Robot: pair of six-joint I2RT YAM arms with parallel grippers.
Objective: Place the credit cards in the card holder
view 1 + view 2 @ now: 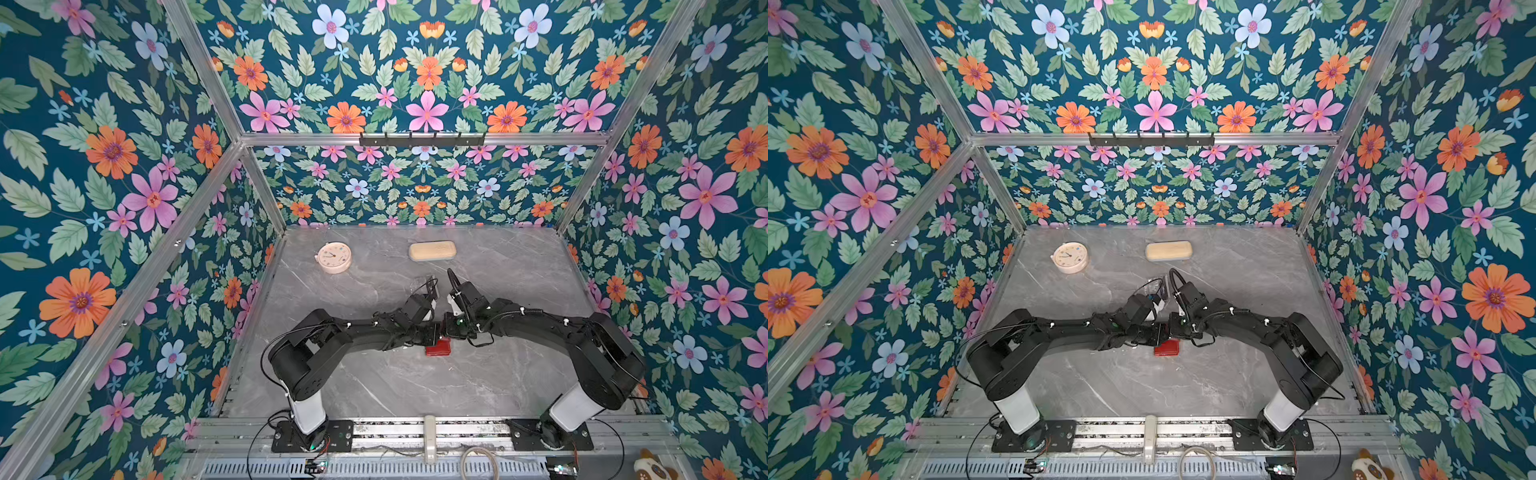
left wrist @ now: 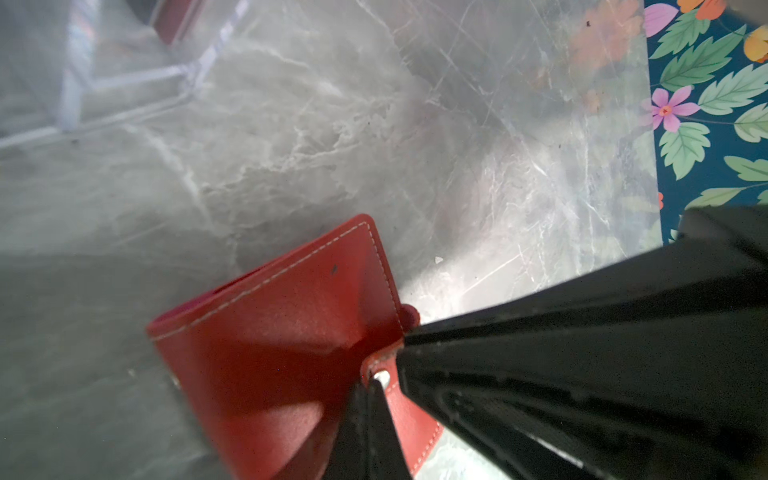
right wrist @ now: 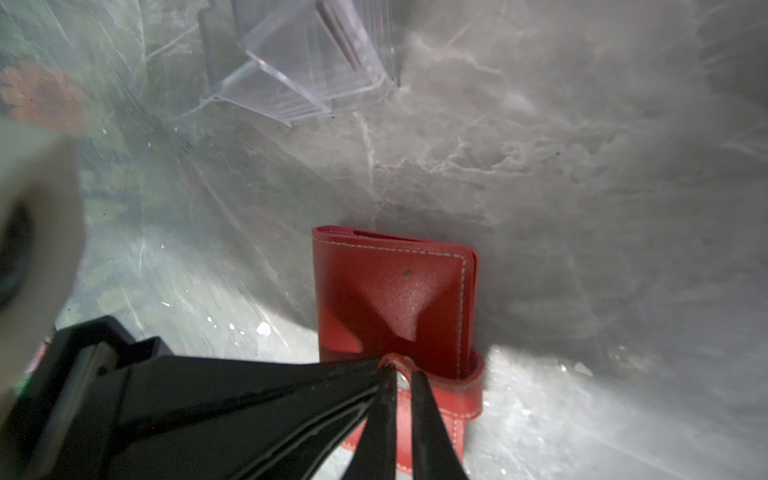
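card holder (image 1: 438, 348) lying closed and flat, mid tabletop (image 1: 374, 382), slightly toward the front edge. both grippers meeting nose to nose over its snap tab (image 3: 461, 399). right gripper (image 3: 402, 376) fingers straddling the tab's button end, apparently pinching it; shadowed, not certain. left gripper (image 2: 371, 386) fingers pressed together, tip bearing on the cover beside the button. tab needing to peel upward. bare tabletop to the front and sides; clear stand (image 3: 307, 70) sitting just behind the grippers, clock and beige case toward the back edge.

Both top views bright, sharp, bowed at edges; wrist views soft, glare on the glossy grey marble-look tabletop (image 2: 478, 270).
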